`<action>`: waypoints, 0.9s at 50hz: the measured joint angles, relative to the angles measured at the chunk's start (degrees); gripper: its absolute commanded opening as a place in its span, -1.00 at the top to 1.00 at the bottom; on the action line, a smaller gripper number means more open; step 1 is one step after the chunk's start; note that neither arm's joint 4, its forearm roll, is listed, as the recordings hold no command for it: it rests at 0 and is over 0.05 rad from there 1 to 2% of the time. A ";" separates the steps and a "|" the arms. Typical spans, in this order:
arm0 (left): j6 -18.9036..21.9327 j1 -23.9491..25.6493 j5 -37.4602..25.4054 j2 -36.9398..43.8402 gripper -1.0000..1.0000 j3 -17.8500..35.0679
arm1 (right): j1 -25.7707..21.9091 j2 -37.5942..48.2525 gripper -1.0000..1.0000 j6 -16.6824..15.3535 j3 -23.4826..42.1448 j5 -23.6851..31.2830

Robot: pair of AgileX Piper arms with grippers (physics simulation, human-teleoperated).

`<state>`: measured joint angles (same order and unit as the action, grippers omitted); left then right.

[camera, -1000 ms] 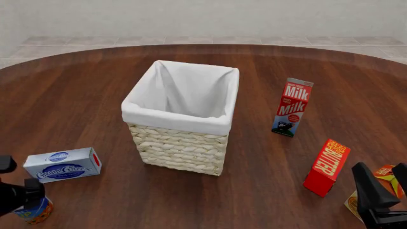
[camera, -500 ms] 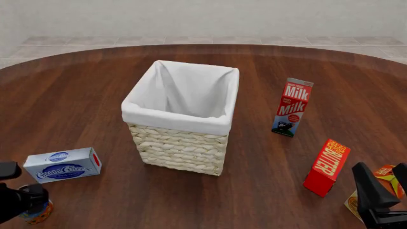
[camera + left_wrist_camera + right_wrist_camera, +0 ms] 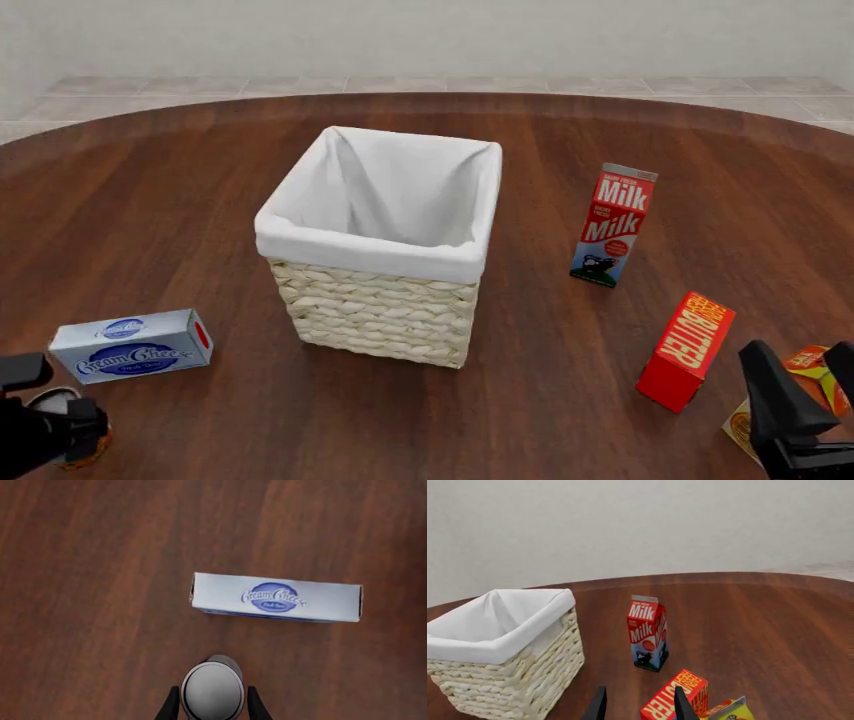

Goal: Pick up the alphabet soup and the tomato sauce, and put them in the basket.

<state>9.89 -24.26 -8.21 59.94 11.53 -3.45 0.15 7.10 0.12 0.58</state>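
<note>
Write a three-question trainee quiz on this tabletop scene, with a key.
1. True or false: the alphabet soup sits between the left gripper jaws.
2. Which item stands upright right of the basket? A) milk carton B) cream cheese box C) tomato sauce
3. Fill in: the basket liner is ____.

Key: 1 true; 2 A; 3 white.

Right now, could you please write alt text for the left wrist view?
Looking straight down, the left claw has a finger on each side of the alphabet soup, showing its plain silver-grey top. Beyond it a cream cheese box lies flat on the dark wooden table, apart from the can.
</note>
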 measured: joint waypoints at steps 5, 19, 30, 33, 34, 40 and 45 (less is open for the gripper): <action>-0.01 -0.16 0.80 0.56 -1.00 -0.44 | 0.00 -0.01 -1.00 -0.02 -0.01 0.00; -0.43 -0.21 1.23 0.45 1.00 -1.00 | 0.06 -0.05 -1.00 -0.06 -0.01 0.01; -0.61 -0.36 -0.29 -0.90 1.00 -0.67 | 0.09 -0.05 -1.00 -0.15 -0.01 0.03; -0.15 -0.61 -1.47 -1.97 1.00 -0.22 | 0.04 -0.05 -1.00 -0.21 -0.01 0.03; -0.07 -0.67 -1.99 -2.38 1.00 0.01 | 0.02 -0.05 -1.00 -0.23 -0.01 0.03; 0.38 -0.84 -4.75 -4.72 1.00 1.20 | -0.05 -0.06 -1.00 -0.36 0.00 0.01; 0.51 -0.81 -6.78 -6.55 1.00 1.91 | -0.07 -0.07 -1.00 -0.47 0.00 -0.03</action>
<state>10.40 -25.07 -15.00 53.38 13.44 -3.53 0.07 6.63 0.13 0.54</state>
